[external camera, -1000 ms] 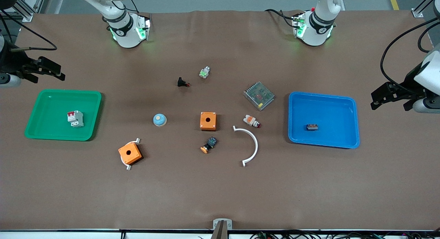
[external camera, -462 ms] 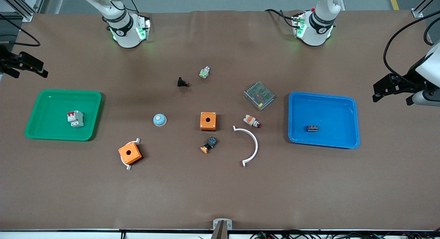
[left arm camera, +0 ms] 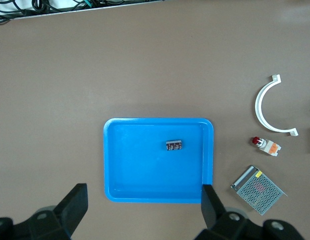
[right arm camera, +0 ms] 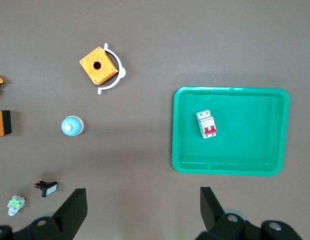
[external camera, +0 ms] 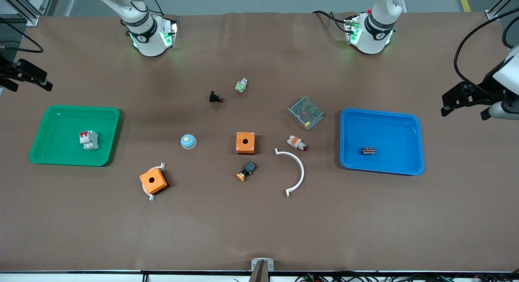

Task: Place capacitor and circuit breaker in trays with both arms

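Note:
The capacitor [external camera: 368, 150], a tiny dark block, lies in the blue tray [external camera: 409, 124]; it also shows in the left wrist view [left arm camera: 174, 145]. The circuit breaker [external camera: 89, 139], white with red levers, lies in the green tray [external camera: 48, 116] and shows in the right wrist view [right arm camera: 207, 124]. My left gripper [external camera: 464, 110] is open and empty, high over the table at the left arm's end beside the blue tray [left arm camera: 115, 150]. My right gripper [external camera: 30, 85] is open and empty, high over the right arm's end beside the green tray [right arm camera: 235, 165].
Between the trays lie two orange boxes [external camera: 245, 142] [external camera: 153, 181], a blue dome [external camera: 188, 141], a metal mesh unit [external camera: 305, 112], a white arc [external camera: 296, 172], a push button [external camera: 246, 171], a black switch [external camera: 215, 97] and a white-and-orange cylinder [external camera: 296, 142].
The right gripper has drawn away from its tray toward the table's end; the left one has hardly moved. The capacitor and circuit breaker have not moved.

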